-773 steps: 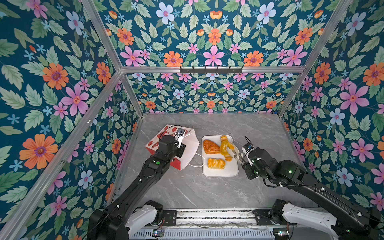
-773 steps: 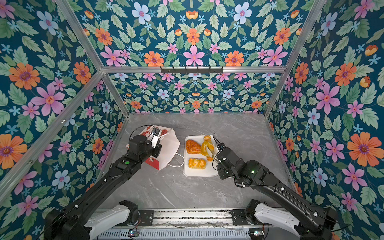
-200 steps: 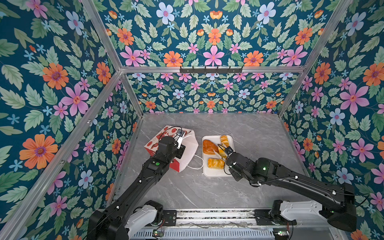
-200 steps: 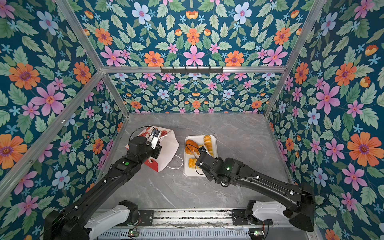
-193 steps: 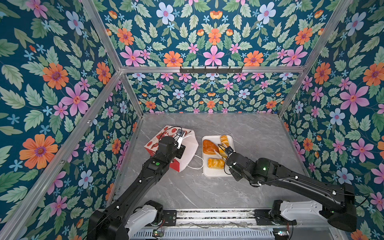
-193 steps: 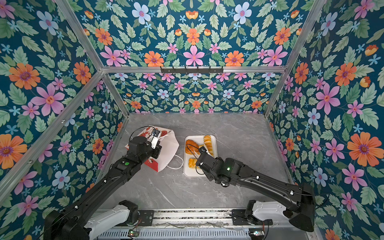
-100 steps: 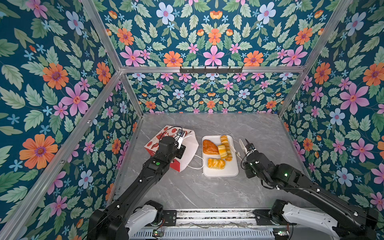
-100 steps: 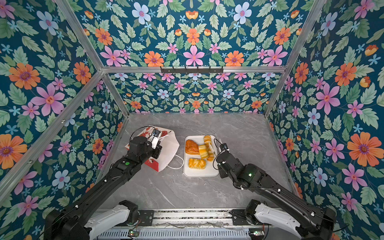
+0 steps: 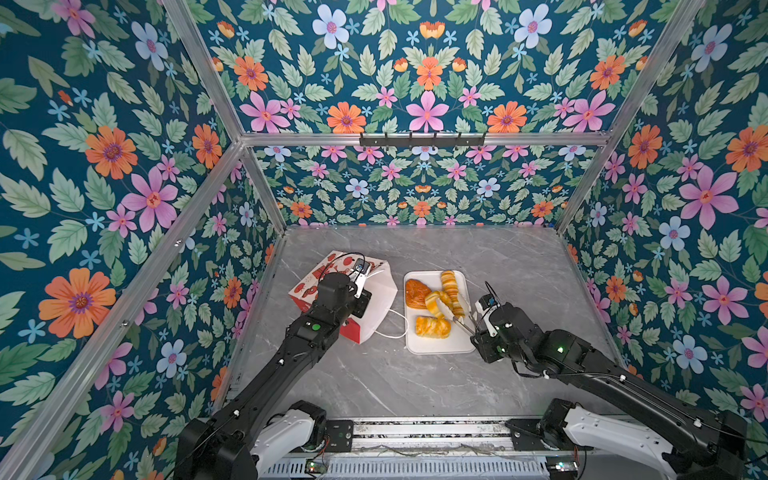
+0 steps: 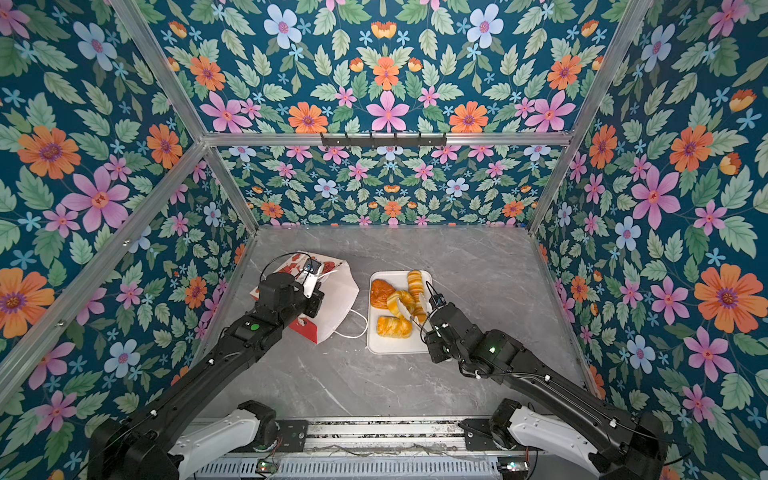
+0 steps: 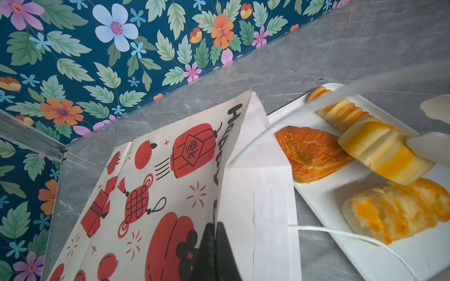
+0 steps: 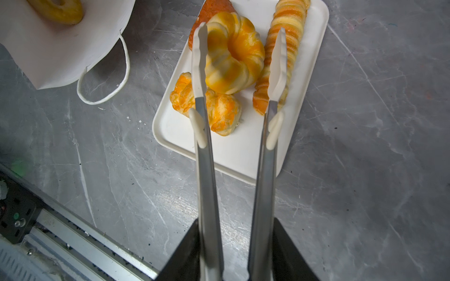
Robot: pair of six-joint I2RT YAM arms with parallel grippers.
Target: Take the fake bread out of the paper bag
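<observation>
- I work in a robot test cell: flower-printed wall panels [image 9: 124, 166] sit in a bare aluminium frame [image 9: 540, 138] on three sides.
- Two black arms [image 9: 299, 349] rise from a metal rail [image 9: 415, 428] along the front edge of the grey marble-look worktop [image 9: 395, 386].
- The fake bread [image 12: 226, 73] on the white tray [image 12: 219, 150] is glossy toy stuff, not food.

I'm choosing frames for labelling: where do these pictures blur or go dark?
Left wrist view: a bag handle smears into a pale see-through streak over the tray, fake bread sharp. Right wrist view: tongs crisp, corners dim. Both top views: sharp, evenly lit.
</observation>
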